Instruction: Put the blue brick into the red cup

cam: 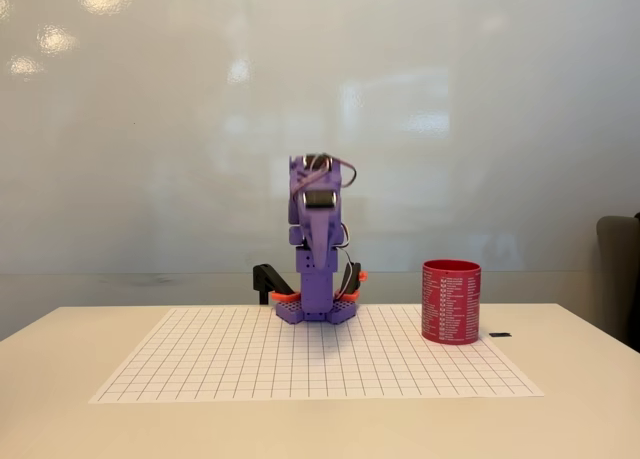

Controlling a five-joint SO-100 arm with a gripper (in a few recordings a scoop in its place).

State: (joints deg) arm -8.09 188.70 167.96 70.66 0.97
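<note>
Whiteboard behind, gridded sheet (pixel 310 364) on the bench — red cup (pixel 451 301) stands right of the folded purple arm (pixel 317 241); end effector's spread unreadable.

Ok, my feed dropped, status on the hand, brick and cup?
Purple arm folded at the back of the grid mat, hand state unclear. Red cup upright on the mat's right side. Blue brick not spotted. Small dark object just right of the cup.
</note>
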